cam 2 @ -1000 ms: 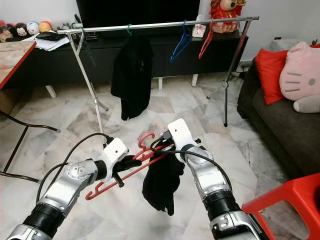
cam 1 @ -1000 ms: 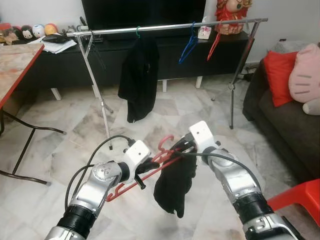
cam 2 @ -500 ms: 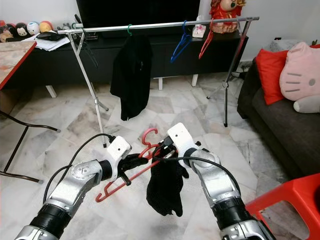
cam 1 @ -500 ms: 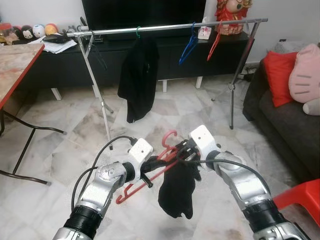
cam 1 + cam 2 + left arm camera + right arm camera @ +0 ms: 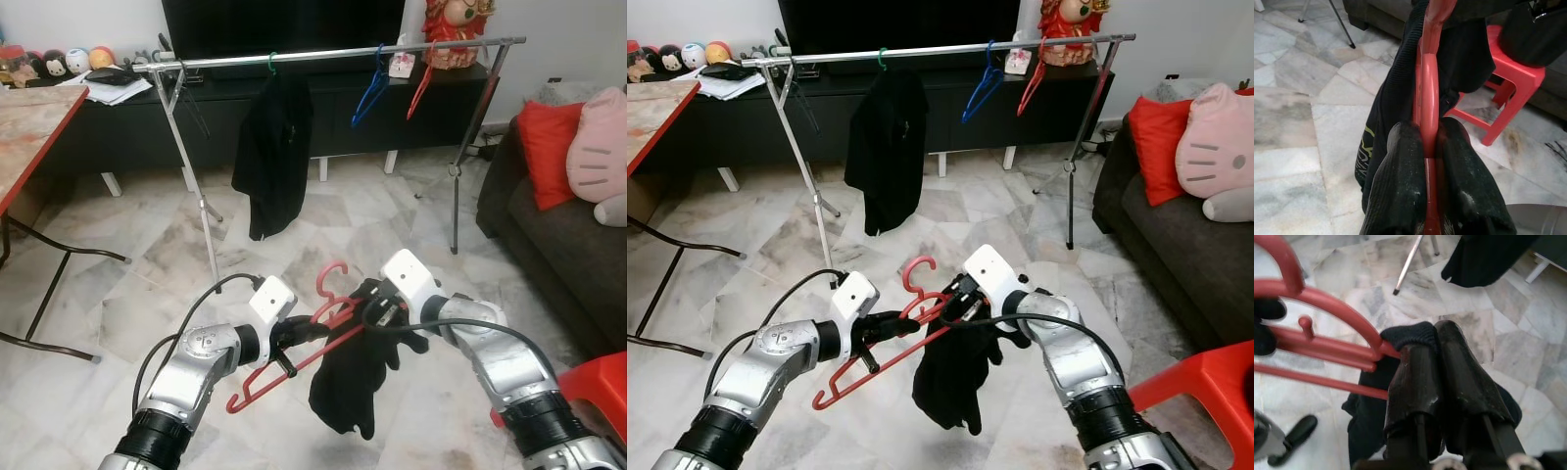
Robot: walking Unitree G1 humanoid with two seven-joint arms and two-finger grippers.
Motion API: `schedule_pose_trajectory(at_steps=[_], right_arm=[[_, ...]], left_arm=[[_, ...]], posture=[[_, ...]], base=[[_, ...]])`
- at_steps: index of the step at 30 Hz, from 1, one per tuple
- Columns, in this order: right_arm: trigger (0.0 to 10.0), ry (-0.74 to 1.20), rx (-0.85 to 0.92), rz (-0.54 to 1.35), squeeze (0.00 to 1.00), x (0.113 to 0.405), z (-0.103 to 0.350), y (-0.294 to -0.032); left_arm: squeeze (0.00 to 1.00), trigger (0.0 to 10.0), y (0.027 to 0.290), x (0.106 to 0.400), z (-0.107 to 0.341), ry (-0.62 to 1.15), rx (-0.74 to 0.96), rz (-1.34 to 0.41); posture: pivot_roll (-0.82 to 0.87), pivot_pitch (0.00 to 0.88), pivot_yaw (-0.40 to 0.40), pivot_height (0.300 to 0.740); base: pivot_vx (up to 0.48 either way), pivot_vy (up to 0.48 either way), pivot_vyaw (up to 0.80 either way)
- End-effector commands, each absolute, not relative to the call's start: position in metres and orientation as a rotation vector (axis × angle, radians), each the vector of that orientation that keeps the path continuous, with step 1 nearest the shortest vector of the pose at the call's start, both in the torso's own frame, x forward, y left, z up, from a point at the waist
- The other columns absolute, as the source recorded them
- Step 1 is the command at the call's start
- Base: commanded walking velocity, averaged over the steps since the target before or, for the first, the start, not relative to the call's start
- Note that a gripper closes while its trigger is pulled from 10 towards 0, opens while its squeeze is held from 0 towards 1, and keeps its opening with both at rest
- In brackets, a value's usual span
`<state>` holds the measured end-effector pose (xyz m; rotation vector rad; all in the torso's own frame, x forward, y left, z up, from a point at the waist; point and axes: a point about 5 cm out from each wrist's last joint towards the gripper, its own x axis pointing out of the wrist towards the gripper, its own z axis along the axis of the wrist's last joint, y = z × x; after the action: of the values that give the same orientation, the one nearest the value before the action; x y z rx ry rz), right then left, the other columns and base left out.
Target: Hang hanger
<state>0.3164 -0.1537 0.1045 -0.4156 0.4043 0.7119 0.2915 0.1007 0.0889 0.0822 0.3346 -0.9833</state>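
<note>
A red plastic hanger is held low in front of me, hook up and tilted. My left gripper is shut on its left shoulder, one finger on each side of the red bar. A black garment is draped over the hanger's right shoulder and hangs down limp. My right gripper is shut on the garment's ribbed edge, right where it meets the hanger's arm. The steel clothes rail stands farther off across the floor, well above both grippers.
On the rail hang a black jacket on a green hook, a blue hanger and a red hanger. A dark sofa with a red cushion is on the right, a red stool near right, and a table on the left.
Both grippers, with the hanger and garment, have drifted slightly right. The right gripper has pulled outward along the hanger's shoulder, and the garment now bunches there.
</note>
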Motion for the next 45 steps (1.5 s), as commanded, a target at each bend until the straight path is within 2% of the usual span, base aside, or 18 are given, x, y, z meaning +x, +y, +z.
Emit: schedule_pose_trajectory(at_steps=[1, 9, 15, 21, 28, 33, 45], right_arm=[[10.0, 0.343, -0.443, 0.773, 0.0, 0.316, 0.116, -0.148], [10.0, 0.275, -0.395, 0.779, 0.0, 0.317, 0.128, -0.165], [10.0, 0.198, -0.312, 0.84, 0.0, 0.315, 0.142, -0.156], [10.0, 0.193, -0.315, 0.915, 0.0, 0.308, 0.139, -0.147], [10.0, 0.232, -0.319, 1.038, 0.0, 0.291, 0.131, -0.132], [10.0, 0.257, -0.326, 1.086, 0.0, 0.284, 0.127, -0.131], [10.0, 0.389, -0.344, 1.039, 0.0, 0.267, 0.107, -0.149]], left_arm=[[0.0, 10.0, 0.101, 0.29, 0.095, 0.314, 0.091, -1.005], [0.0, 10.0, 0.105, 0.289, 0.094, 0.326, 0.084, -0.999], [0.0, 10.0, 0.103, 0.293, 0.092, 0.333, 0.088, -0.956], [0.0, 10.0, 0.102, 0.296, 0.092, 0.329, 0.08, -0.924], [0.0, 10.0, 0.1, 0.306, 0.096, 0.277, 0.066, -0.821], [0.0, 10.0, 0.095, 0.304, 0.099, 0.277, 0.015, -0.853], [0.0, 10.0, 0.094, 0.313, 0.105, 0.235, -0.015, -0.775]], posture=[[-0.08, 0.0, -0.011, 0.74], [-0.08, 0.0, -0.013, 0.74], [-0.08, 0.0, -0.014, 0.74], [-0.08, 0.0, -0.017, 0.74], [-0.08, 0.0, -0.022, 0.74], [-0.09, 0.0, -0.023, 0.74], [-0.09, 0.0, -0.025, 0.74]], base=[[0.0, 0.0, 0.0], [0.0, 0.0, 0.0], [0.0, 0.0, 0.0], [0.0, 0.0, 0.0], [0.0, 0.0, 0.0], [0.0, 0.0, 0.0], [0.0, 0.0, 0.0]])
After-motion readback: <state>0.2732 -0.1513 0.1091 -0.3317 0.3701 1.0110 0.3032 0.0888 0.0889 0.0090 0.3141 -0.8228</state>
